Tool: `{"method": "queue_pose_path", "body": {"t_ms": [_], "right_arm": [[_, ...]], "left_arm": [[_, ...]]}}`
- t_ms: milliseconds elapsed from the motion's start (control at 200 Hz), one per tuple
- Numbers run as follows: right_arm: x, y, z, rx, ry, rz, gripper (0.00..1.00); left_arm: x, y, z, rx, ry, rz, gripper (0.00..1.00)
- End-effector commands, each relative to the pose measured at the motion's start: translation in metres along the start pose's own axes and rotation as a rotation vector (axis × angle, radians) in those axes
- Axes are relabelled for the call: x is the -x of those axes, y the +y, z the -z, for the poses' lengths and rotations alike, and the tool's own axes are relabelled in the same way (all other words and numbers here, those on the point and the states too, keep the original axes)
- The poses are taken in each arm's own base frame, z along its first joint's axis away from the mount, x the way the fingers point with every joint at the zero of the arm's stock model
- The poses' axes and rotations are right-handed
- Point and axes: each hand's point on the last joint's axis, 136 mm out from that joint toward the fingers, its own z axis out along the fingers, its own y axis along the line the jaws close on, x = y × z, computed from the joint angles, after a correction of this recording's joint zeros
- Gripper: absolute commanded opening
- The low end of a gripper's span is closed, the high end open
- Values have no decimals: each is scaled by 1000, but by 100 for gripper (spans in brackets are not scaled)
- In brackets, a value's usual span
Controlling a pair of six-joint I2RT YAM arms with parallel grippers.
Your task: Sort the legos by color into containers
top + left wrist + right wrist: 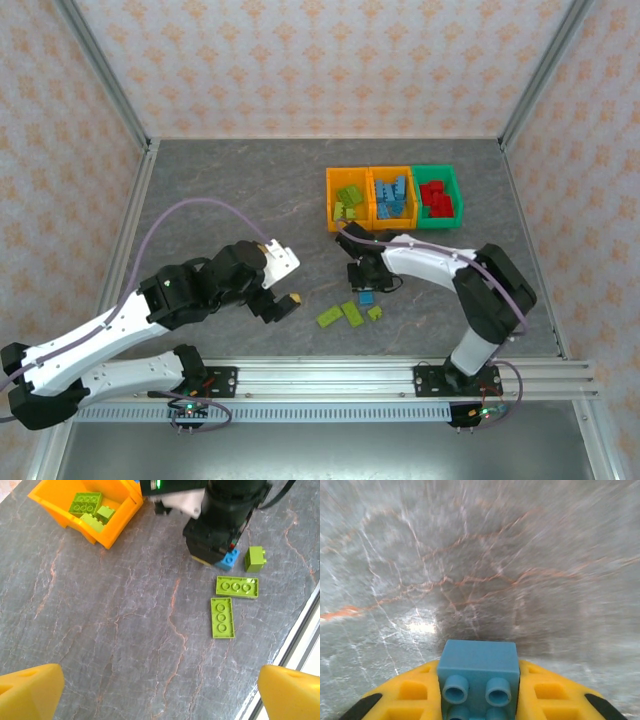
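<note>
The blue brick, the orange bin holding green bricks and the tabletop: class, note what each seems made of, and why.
The blue brick is likely moulded hard plastic: even colour, crisp edges, round studs. The orange bin is probably plastic too: thin smooth walls, uniform colour. The tabletop is grey with rust-coloured veins like stone, though possibly a printed laminate; a soft sheen shows.

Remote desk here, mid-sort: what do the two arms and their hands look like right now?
The left arm and right arm are white shells with black joints; a lilac cable runs along each. The left hand and right hand have black bodies and yellow finger pads, with square pockets moulded in, as the right wrist view shows.
</note>
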Motion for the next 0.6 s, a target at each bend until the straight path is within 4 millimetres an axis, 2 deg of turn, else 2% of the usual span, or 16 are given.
{"method": "queue_pose_path", "body": {"t_ms": [0, 135, 190, 245, 360, 460, 510, 596], "right_arm": [[48, -16, 55, -55, -278, -23, 22], [102, -52, 108, -117, -500, -120, 22], [125, -70, 119, -133, -555, -163, 22], [149, -86, 122, -153, -580, -197, 22], [197, -114, 102, -201, -557, -229, 22], [232, -132, 70, -205, -483, -263, 22], [247, -132, 62, -189, -454, -264, 25], [263, -122, 50, -147, -420, -244, 35]], "left_arm": [[0, 0, 4, -2, -30, -38, 100], [-1, 7, 9, 36, -63, -32, 100], [-2, 10, 10, 54, -70, -30, 100], [-4, 11, 11, 61, -74, -30, 100], [-9, 11, 8, 61, -58, -25, 100], [-11, 13, 8, 70, -40, -23, 100], [-12, 13, 7, 72, -38, -23, 100], [-12, 12, 8, 69, -42, -18, 100]]}}
